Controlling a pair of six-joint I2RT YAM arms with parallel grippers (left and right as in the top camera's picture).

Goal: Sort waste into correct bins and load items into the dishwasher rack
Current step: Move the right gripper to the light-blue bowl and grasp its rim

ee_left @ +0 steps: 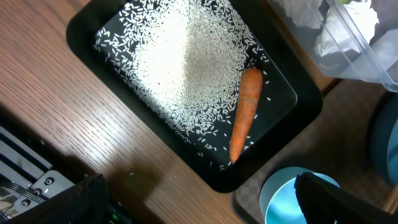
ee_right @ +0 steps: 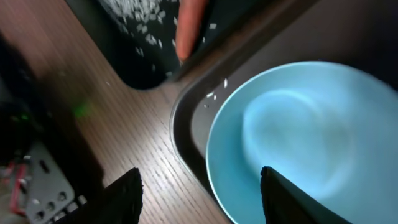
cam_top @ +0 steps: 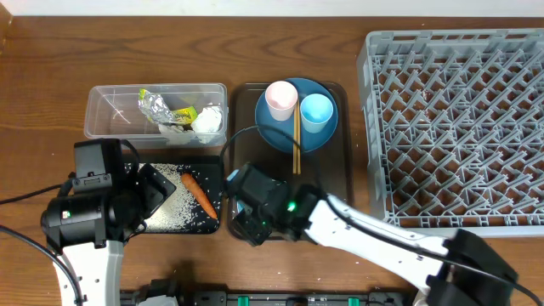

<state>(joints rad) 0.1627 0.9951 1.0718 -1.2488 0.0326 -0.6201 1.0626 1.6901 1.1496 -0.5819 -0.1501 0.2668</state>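
The pale-blue bowl (ee_right: 298, 124) sits at the front-left corner of the brown serving tray (cam_top: 340, 170). My right gripper (ee_right: 199, 196) is open and straddles the bowl's rim, one finger over the bowl and one over the table; from overhead the gripper (cam_top: 245, 219) hides the bowl. The black tray (ee_left: 81, 31) holds rice grains (ee_left: 180, 68) and the carrot (ee_left: 244, 112). My left gripper (ee_left: 208, 199) is open and empty above the black tray's front. The clear tub (cam_top: 98, 119) holds foil (cam_top: 155, 104), a wrapper (cam_top: 183, 115) and tissue (cam_top: 207, 121).
The dark-blue plate (cam_top: 272, 127) on the brown tray carries the pink cup (cam_top: 281, 99), the light-blue cup (cam_top: 316, 112) and the chopsticks (cam_top: 296, 144). The grey dishwasher rack (cam_top: 459, 127) fills the right side. A few rice grains lie on the brown tray by the bowl.
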